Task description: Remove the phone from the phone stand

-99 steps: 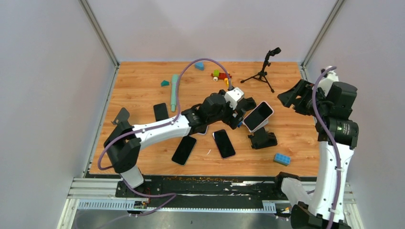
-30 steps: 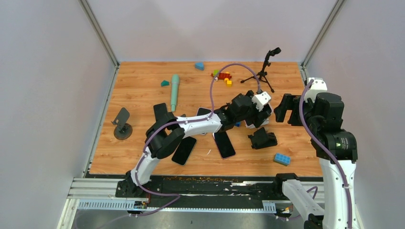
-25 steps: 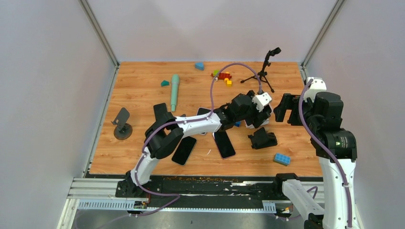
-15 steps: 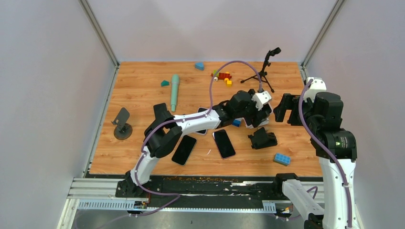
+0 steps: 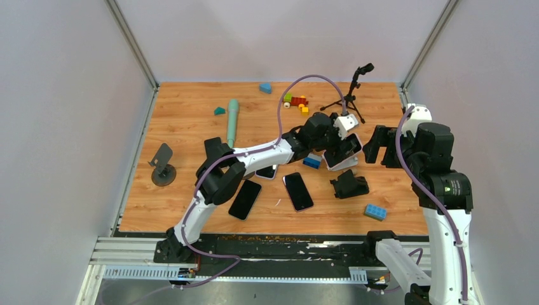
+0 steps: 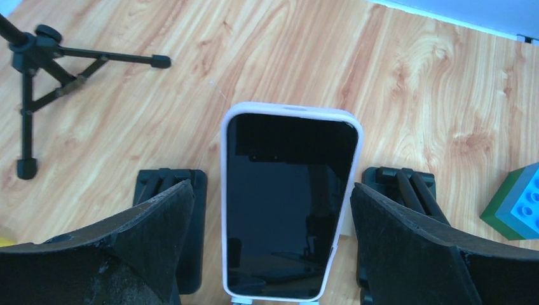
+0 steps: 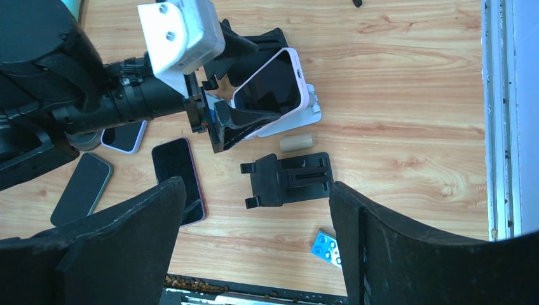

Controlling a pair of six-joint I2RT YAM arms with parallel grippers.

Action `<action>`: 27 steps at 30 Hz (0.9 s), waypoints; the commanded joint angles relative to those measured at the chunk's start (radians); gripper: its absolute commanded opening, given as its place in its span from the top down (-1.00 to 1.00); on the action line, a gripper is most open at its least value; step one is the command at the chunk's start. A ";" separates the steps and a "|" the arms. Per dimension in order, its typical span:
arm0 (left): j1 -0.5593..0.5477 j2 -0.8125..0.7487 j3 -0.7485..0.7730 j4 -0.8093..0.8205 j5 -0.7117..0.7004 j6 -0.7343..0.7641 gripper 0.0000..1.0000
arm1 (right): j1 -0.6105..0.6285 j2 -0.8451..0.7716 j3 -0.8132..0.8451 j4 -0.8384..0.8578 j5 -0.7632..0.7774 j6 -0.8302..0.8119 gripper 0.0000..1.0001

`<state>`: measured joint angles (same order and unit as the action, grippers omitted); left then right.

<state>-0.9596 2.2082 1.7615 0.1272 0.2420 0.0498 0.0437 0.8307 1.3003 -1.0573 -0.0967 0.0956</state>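
The phone (image 5: 343,150), dark-screened in a pale case, leans on a white phone stand (image 5: 348,165) right of the table's middle. My left gripper (image 5: 339,146) is open, one finger on each side of the phone. In the left wrist view the phone (image 6: 289,203) sits between my fingers (image 6: 149,244) with a gap on both sides, and the stand (image 6: 251,300) peeks out below. My right gripper (image 5: 380,145) is open and empty, held above the table to the right. The right wrist view shows the phone (image 7: 270,86) and stand (image 7: 299,121) from above.
A black holder (image 5: 349,184) lies just in front of the stand, with a blue brick (image 5: 375,211) nearer me. A small blue brick (image 5: 311,162), flat phones (image 5: 297,190) (image 5: 245,199), a tripod (image 5: 348,98), a teal cylinder (image 5: 232,122) and a grey stand (image 5: 163,166) are around.
My left arm has reached right to the phone, then drawn its wrist back a little so the phone shows between the fingers. My right arm has dropped lower and stayed still.
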 commanded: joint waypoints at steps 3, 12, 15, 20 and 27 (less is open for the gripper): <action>0.007 0.039 0.050 0.012 0.075 -0.037 -1.00 | 0.004 -0.006 -0.008 0.032 0.000 0.006 -0.69; 0.008 0.074 0.061 0.033 0.090 -0.070 -1.00 | 0.004 -0.007 -0.010 0.032 -0.001 0.007 -0.69; 0.008 0.096 0.074 0.033 0.087 -0.077 -1.00 | 0.004 -0.008 -0.015 0.032 -0.001 0.007 -0.69; 0.007 0.128 0.108 0.040 0.081 -0.079 -1.00 | 0.005 -0.010 -0.019 0.032 -0.002 0.009 -0.69; 0.007 0.150 0.137 0.056 0.072 -0.094 -0.98 | 0.005 -0.011 -0.025 0.032 0.000 0.006 -0.69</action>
<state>-0.9539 2.3535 1.8416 0.1341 0.3126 -0.0219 0.0437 0.8295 1.2758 -1.0569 -0.0963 0.0956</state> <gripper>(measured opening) 0.998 0.844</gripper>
